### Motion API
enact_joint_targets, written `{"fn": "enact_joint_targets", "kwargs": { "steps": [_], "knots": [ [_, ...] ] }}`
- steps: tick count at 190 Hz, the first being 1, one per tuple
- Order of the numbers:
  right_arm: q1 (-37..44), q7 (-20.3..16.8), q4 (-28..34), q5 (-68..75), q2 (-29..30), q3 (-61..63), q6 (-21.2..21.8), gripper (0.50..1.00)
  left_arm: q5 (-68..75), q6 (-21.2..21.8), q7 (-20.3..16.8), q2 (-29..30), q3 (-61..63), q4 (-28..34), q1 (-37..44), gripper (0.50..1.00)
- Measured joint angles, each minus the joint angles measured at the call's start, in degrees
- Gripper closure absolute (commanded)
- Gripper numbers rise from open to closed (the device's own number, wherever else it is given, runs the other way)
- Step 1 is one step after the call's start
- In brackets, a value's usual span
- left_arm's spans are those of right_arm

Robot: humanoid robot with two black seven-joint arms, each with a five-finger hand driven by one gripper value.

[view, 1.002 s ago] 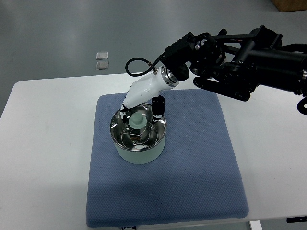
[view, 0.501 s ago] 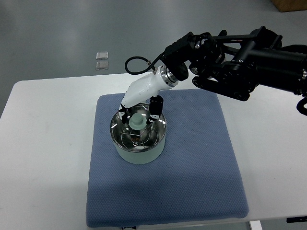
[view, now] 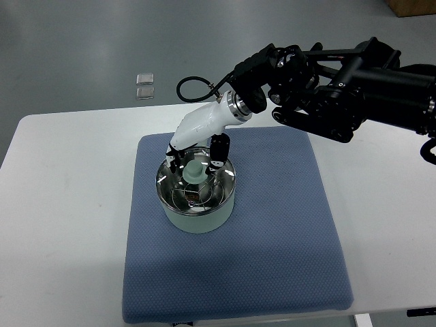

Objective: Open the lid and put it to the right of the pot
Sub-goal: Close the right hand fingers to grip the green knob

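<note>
A pale green pot (view: 196,216) stands on the blue mat (view: 272,238), left of the mat's middle. Its shiny glass lid (view: 194,193) with a pale knob (view: 196,169) sits on top. My right hand (view: 195,158), white with black fingers, reaches in from the right and hangs right over the knob. One finger is left of the knob and another (view: 219,151) is right of it, spread apart and not closed on it. The left arm is out of view.
The blue mat lies on a white table (view: 61,218). Bare mat stretches to the right of the pot. The black right arm (view: 340,88) spans the upper right. Two small clear packets (view: 144,85) lie on the grey floor beyond the table.
My right hand has lifted slightly and shifted up and to the left over the knob. The pot and lid have not moved.
</note>
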Motion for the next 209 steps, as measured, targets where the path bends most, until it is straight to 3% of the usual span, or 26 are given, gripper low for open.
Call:
{"fn": "enact_joint_targets", "kwargs": {
  "steps": [60,107,173,178,209],
  "knots": [
    [-0.2,0.0,-0.4,0.0,0.4,0.0,0.1,0.742,0.0,0.0,0.0,0.0,0.0,0.0,0.0,0.500],
    [-0.4,0.1,-0.4,0.1,0.7,0.1,0.2,0.805,0.0,0.0,0.0,0.0,0.0,0.0,0.0,0.500],
    [-0.4,0.1,-0.9,0.1,0.8,0.1,-0.2,0.816,0.0,0.0,0.0,0.0,0.0,0.0,0.0,0.500],
    [-0.4,0.1,-1.0,0.1,0.8,0.1,-0.2,0.844,0.0,0.0,0.0,0.0,0.0,0.0,0.0,0.500],
    [-0.4,0.0,-1.0,0.1,0.9,0.1,0.0,0.883,0.0,0.0,0.0,0.0,0.0,0.0,0.0,0.500]
  ]
}}
